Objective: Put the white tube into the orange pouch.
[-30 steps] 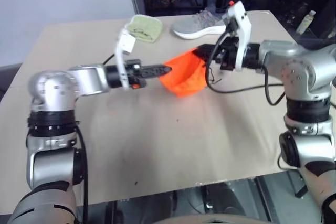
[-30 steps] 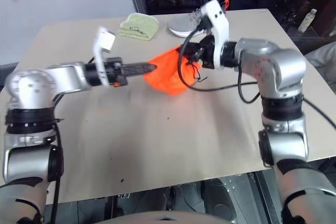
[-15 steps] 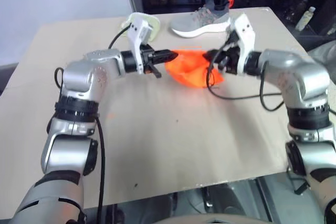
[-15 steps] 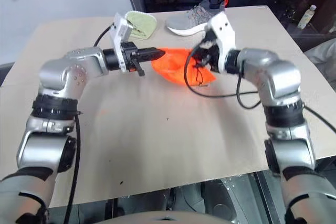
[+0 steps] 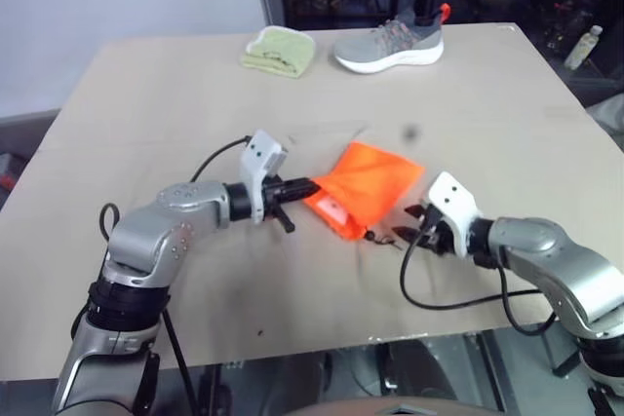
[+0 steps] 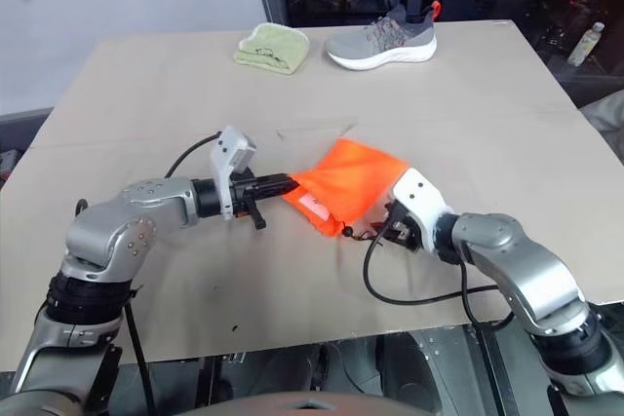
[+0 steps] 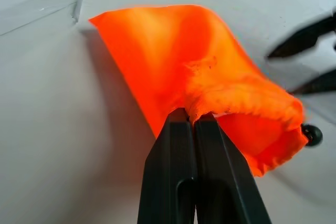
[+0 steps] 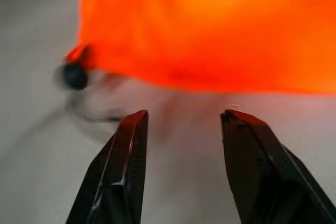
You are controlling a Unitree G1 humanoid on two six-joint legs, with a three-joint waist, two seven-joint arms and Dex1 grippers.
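1. The orange pouch (image 5: 366,187) is seen lying at the centre of the tabletop (image 5: 156,104), its rim pinched by the clenched left hand (image 5: 310,185).
2. The right hand (image 5: 419,216) is held released just beside the pouch, near the cord bead (image 8: 75,75).
3. One shoe (image 5: 390,43) and one green cloth (image 5: 279,51) are counted at the top.
4. A white patch (image 6: 314,204) is shown at the pouch's mouth in the head views.

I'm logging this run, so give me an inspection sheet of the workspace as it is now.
Surface: tan table, a taped seam near its middle.
Job's things: orange pouch lies on the table; something white shows at its mouth; white tube otherwise not made out.
Clutter: grey shoe and folded green cloth at the far edge.
Hands: left hand shut on the pouch's rim; right hand open, just short of the pouch.
Cables: black cable loops at each wrist; dark drawstring with bead.
Surroundings: small bottle beyond the table.
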